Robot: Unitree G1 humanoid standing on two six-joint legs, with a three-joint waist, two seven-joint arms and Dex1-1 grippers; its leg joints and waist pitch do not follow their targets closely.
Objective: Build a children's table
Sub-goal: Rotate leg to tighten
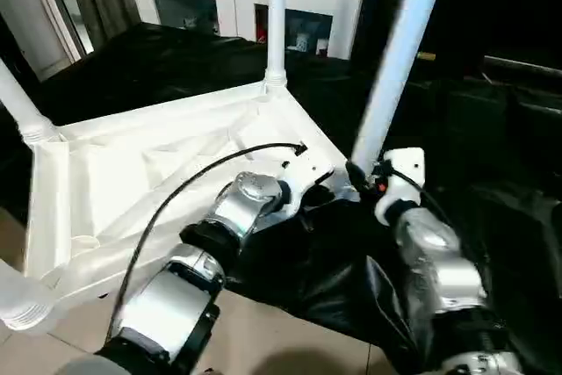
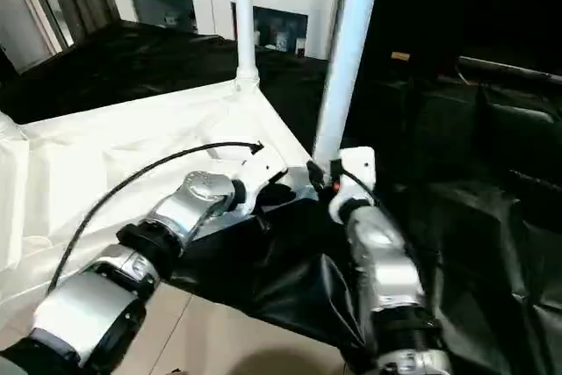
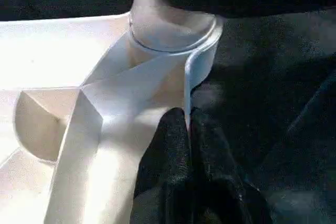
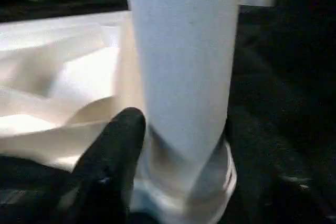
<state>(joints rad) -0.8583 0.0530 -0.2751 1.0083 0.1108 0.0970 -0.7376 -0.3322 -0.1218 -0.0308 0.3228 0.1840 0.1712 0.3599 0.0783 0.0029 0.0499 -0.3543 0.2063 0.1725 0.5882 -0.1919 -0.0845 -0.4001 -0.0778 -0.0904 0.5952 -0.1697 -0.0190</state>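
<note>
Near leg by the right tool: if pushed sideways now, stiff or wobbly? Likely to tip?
Probably wobbly: the leg is a smooth thick tube, but it leans while the far leg stands upright. Looks slippery: glossy plastic, and the right tool sits at its base.

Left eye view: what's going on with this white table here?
A two-armed robot is putting legs on an upside-down table top lying on a black cloth. The right gripper is around the base of the nearest leg at its corner socket. The left gripper is shut against the top's rim beside that corner. Other legs already stand in their sockets.
</note>
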